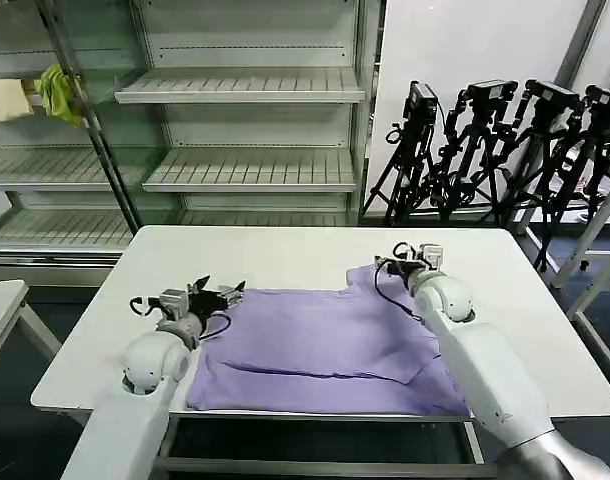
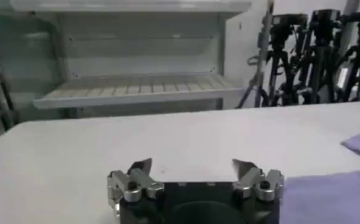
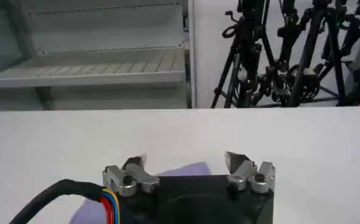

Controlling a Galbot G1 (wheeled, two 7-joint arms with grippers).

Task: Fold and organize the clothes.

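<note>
We see the lavender T-shirt (image 1: 325,345) lying flat on the white worktop (image 1: 285,255), on the half nearest the robot, its lower hem running along the near edge. The fabric looks partly folded: a crease line crosses it near the hem, and an upper corner by the right arm rises into a small bunched flap.

Taking the T-shirt as our landmark, the left gripper (image 1: 221,294) sits at its left edge, near the far left corner of the cloth, low over the worktop. In the left wrist view the left gripper (image 2: 193,167) has its jaws spread wide with only bare white surface between them, and the T-shirt (image 2: 326,198) shows off to one side as a lavender patch, apart from the fingertips (image 2: 142,165).

The right gripper (image 1: 409,256) is at the far right corner of the T-shirt, just beyond the bunched flap, also low over the worktop. In the right wrist view the right gripper (image 3: 185,160) likewise has its jaws wide apart and holding nothing; a bit of the T-shirt (image 3: 183,168) lies just under the gripper body, behind the fingertips (image 3: 236,162), and the surface ahead of the jaws is bare.

Beyond the worktop, behind the T-shirt, stand pale metal shelves (image 1: 240,130), with a yellow-green cloth (image 1: 59,92) hanging at their left end. To the right of the shelves a cluster of black tripods (image 1: 485,150) stands against the wall.
</note>
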